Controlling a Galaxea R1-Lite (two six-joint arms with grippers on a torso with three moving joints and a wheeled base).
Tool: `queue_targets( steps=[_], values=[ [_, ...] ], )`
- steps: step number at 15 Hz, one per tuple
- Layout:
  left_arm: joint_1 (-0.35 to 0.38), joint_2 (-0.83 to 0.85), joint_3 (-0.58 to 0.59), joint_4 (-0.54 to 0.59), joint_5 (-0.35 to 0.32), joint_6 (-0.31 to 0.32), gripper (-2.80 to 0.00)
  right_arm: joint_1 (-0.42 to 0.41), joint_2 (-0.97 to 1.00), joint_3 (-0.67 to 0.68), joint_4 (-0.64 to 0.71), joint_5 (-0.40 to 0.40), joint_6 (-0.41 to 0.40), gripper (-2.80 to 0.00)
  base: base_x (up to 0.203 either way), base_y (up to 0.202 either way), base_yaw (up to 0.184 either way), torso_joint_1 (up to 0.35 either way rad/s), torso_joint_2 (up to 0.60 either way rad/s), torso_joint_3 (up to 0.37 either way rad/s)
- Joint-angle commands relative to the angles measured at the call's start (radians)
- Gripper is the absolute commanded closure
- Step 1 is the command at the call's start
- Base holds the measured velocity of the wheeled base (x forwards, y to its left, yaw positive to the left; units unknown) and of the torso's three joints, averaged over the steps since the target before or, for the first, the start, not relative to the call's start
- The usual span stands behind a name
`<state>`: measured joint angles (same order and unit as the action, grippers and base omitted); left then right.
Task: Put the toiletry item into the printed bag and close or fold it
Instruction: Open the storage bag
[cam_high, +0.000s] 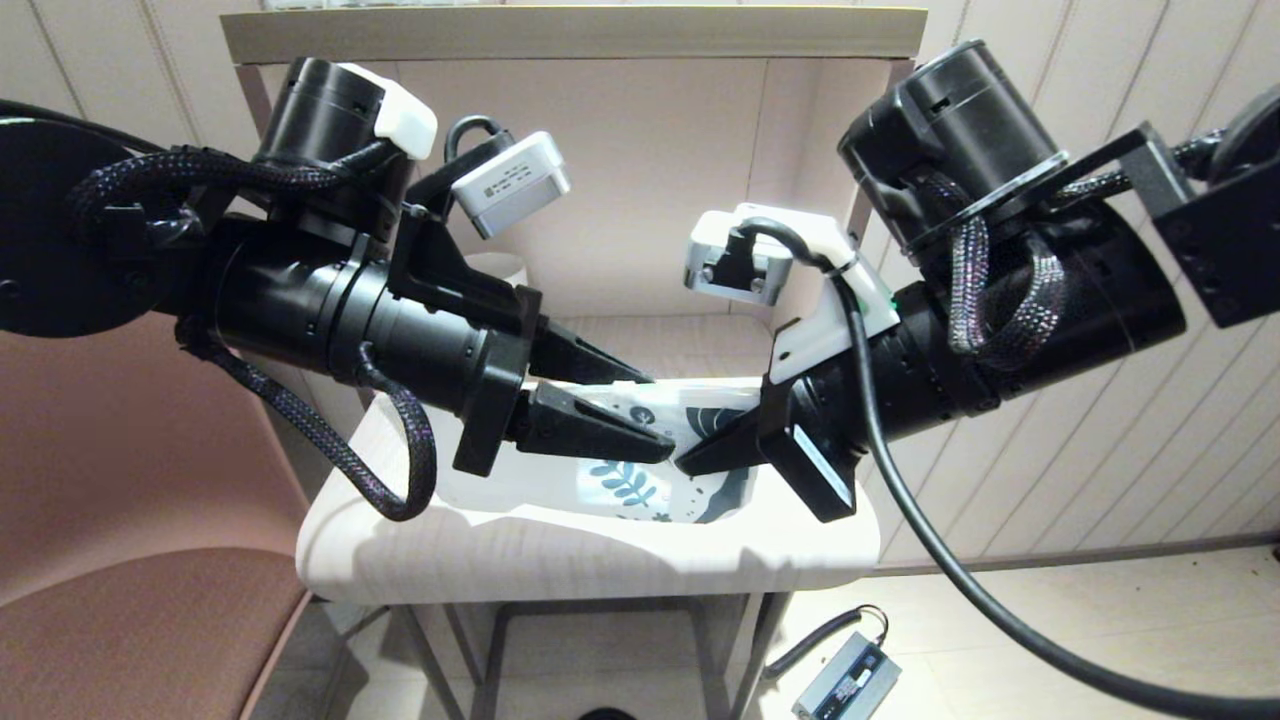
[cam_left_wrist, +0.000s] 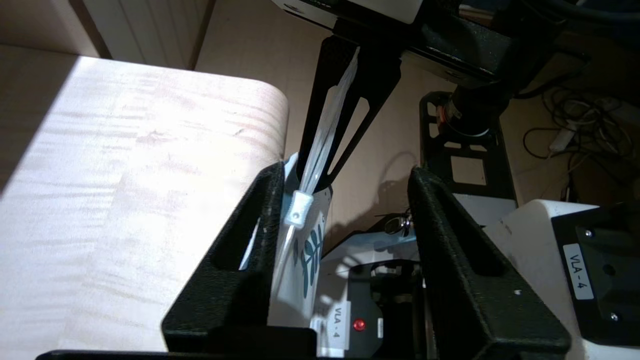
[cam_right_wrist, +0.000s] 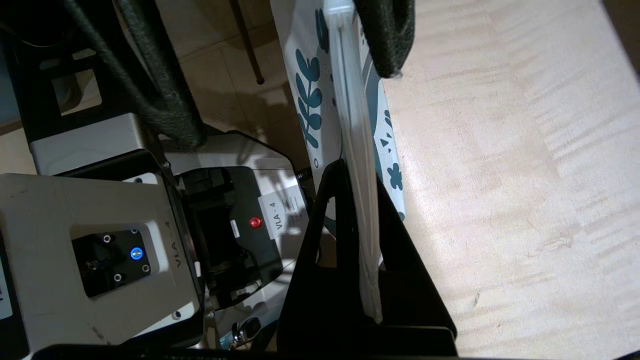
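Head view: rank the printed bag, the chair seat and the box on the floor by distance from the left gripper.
1. Printed bag, at the left gripper, on the table.
2. Chair seat, lower left.
3. Floor box, under the table's right side.

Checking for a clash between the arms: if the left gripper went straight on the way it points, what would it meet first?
Probably the right gripper, shut on the printed bag directly ahead of the left gripper.
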<state>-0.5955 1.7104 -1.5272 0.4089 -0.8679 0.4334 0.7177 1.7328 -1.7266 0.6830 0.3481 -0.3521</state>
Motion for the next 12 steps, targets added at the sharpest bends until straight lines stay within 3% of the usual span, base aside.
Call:
queue_targets(
  steps=[1,12],
  values=[
    [0.0,-0.011,0.015,0.002,-0.005,0.002,0.0,0.0,0.001,-0.002,0.004,0.002,-0.002,0.0,0.0,0.0,0.0,0.0,0.0,0.0],
    [0.0,-0.046,0.079,-0.002,0.015,0.005,0.0,-0.01,-0.014,-0.018,0.004,0.003,-0.002,0.0,0.0,0.0,0.0,0.0,0.0,0.0]
  ],
)
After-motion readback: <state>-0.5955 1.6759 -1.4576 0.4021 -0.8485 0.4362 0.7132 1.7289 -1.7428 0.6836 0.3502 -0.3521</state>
